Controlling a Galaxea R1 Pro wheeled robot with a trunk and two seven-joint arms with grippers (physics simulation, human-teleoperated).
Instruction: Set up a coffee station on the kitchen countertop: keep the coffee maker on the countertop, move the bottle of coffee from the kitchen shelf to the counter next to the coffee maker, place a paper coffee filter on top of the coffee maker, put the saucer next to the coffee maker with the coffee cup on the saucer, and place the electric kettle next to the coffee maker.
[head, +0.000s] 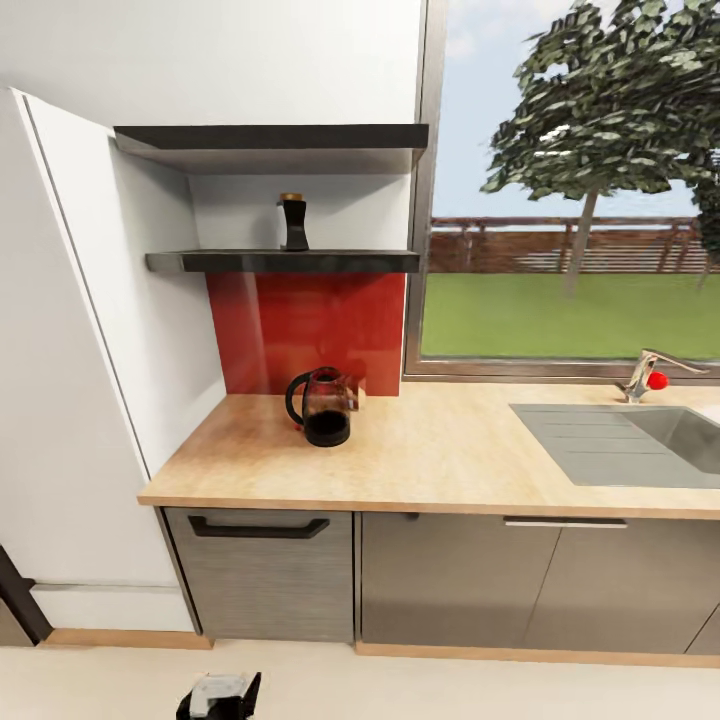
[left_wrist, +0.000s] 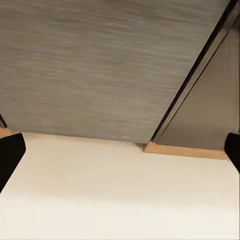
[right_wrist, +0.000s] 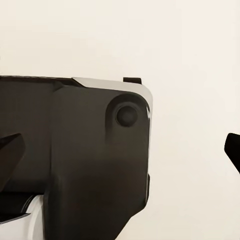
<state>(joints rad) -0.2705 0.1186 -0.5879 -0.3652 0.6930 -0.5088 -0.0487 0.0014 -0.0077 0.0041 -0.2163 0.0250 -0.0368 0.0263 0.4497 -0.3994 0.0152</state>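
The electric kettle (head: 320, 406), smoky brown with a black handle and base, stands on the kitchen countertop (head: 440, 460) near the red backsplash. Above it, the bottle of coffee (head: 293, 222) stands upright on the lower dark shelf (head: 285, 262). My left gripper (left_wrist: 120, 155) is open, low down, facing a grey cabinet front (left_wrist: 100, 65) and the floor. Its wrist (head: 225, 695) shows at the bottom of the head view. My right gripper (right_wrist: 120, 152) is open over my own dark base (right_wrist: 75, 150). The coffee maker, paper coffee filter, saucer and coffee cup are out of view.
A sink (head: 640, 440) with a faucet (head: 645, 375) is set into the counter's right part, under a large window (head: 570, 200). A tall white cabinet (head: 70, 350) bounds the counter at the left. A drawer with a black handle (head: 258, 527) sits below the kettle.
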